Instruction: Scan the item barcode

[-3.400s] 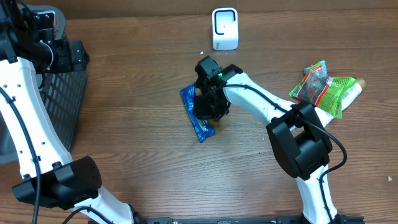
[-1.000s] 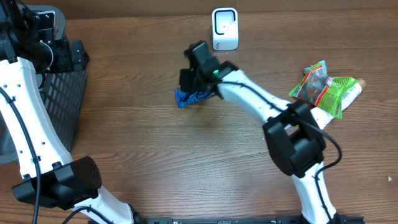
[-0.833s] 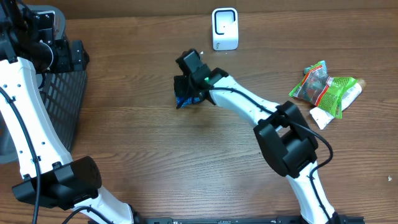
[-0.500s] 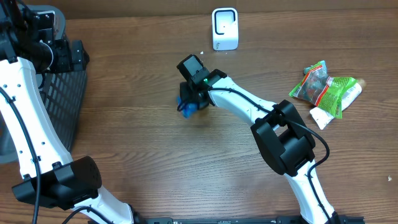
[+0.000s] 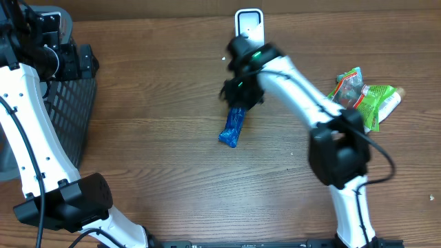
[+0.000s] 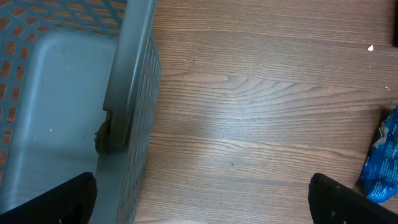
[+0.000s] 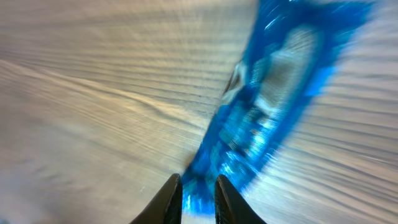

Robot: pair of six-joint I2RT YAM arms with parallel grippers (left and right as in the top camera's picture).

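The item, a blue foil packet [image 5: 233, 127], lies stretched out at the middle of the table, and its upper end reaches under my right gripper [image 5: 241, 93]. In the right wrist view the packet [image 7: 273, 106] is as blurred as the wood, and its near end shows in the narrow gap of the right gripper [image 7: 198, 200], whose jaws stand slightly apart. The white scanner [image 5: 249, 21] stands at the table's back edge, just beyond that gripper. My left gripper [image 6: 202, 202] is wide open over bare wood beside the basket, and the packet [image 6: 382, 155] shows at its view's right edge.
A dark mesh basket [image 5: 69, 103] stands at the left, its rim and grey floor [image 6: 127, 81] filling the left wrist view's left side. Green and red snack bags [image 5: 358, 96] are piled at the right, behind the right arm's base.
The right gripper swung right and back toward the scanner. The packet, bunched at the fingers before, now lies stretched out below them. The right jaws have parted a little. The left arm is unmoved.
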